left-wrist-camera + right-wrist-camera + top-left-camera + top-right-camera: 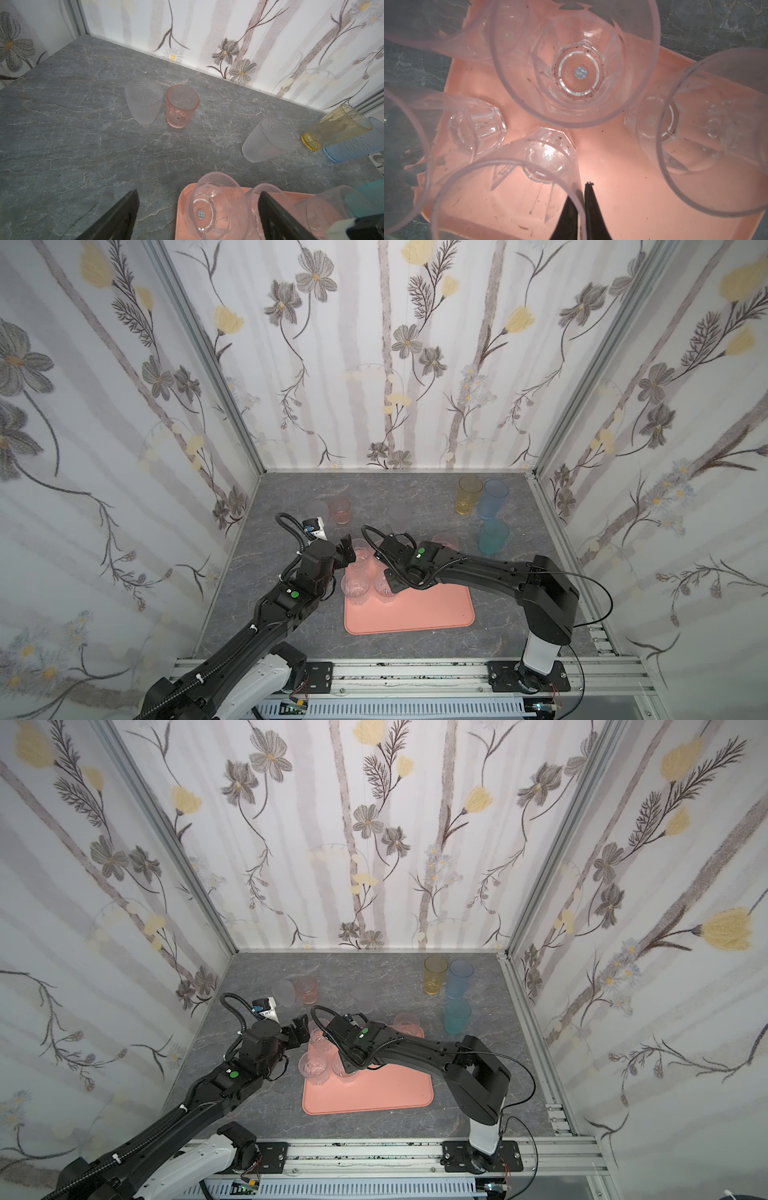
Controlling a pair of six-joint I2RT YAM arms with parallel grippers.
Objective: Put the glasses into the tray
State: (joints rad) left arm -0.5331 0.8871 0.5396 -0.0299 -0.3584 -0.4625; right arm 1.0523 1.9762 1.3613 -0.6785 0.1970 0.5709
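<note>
Right claw (583,188) is pinching the rim of a clear tumbler (548,155) on the tray (436,614), left claw (348,549) gapes wide and empty, amber tumbler (469,494) and others wait on the desk (415,493), and they look light and slick, so I'd grab the rim wall.

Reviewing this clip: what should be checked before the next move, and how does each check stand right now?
1. Clear tumbler upright on the tray: ok.
2. Right gripper off that tumbler: not ok, it pinches the wall.
3. Left gripper open: ok.
4. Bare tray space left: ok.
5. All glasses in: not ok; pink glass, amber glass, blue glass, teal glass stand on the table.
</note>
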